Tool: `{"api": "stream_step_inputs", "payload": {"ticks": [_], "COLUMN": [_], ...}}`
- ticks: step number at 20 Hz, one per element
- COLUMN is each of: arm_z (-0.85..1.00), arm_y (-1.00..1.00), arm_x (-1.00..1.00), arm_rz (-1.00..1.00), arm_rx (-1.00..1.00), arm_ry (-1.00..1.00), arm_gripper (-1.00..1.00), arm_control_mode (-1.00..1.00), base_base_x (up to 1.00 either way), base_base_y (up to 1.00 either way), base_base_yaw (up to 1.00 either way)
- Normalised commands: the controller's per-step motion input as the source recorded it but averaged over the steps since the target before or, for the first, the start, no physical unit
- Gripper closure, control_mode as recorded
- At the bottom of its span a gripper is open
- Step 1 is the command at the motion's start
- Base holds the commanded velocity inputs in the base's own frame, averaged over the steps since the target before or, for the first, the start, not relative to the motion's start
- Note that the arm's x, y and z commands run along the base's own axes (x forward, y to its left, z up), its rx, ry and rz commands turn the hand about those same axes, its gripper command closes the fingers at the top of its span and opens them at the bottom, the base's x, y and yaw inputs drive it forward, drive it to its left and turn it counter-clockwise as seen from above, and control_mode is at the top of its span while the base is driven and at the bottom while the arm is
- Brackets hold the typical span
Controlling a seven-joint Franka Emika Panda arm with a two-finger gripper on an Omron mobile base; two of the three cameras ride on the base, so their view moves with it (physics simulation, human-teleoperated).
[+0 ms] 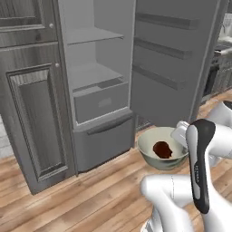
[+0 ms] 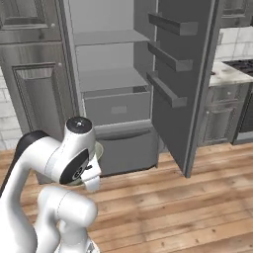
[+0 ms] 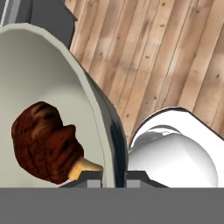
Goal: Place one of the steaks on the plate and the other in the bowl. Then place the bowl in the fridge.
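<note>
bowl (image 1: 161,147) with the brown steak (image 1: 162,150) inside hung clamped by its rim in the tool (image 3: 114,177), open fridge (image 1: 97,81) at eleven o'clock awaiting it.

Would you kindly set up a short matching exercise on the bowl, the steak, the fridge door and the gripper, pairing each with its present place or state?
Things:
1. bowl
2. steak
3. fridge door
4. gripper

States:
A. swung wide open
B. lying inside the bowl
C. shut on the bowl's rim
D. held up above the wooden floor

Pairs: 1-D, 2-B, 3-A, 4-C
</note>
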Motion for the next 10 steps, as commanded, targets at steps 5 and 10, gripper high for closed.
{"api": "stream_step_inputs", "payload": {"ticks": [5, 10], "arm_z": [0.0, 0.0], "arm_y": [0.0, 0.0], "arm_x": [0.0, 0.0], "arm_rz": [0.0, 0.0], "arm_rx": [0.0, 0.0], "arm_ry": [0.0, 0.0], "arm_gripper": [1.0, 1.0], "arm_control_mode": [1.0, 1.0], "base_base_x": [0.93, 0.68], "base_base_y": [0.64, 0.43], "base_base_yaw": [-0.31, -0.1]}}
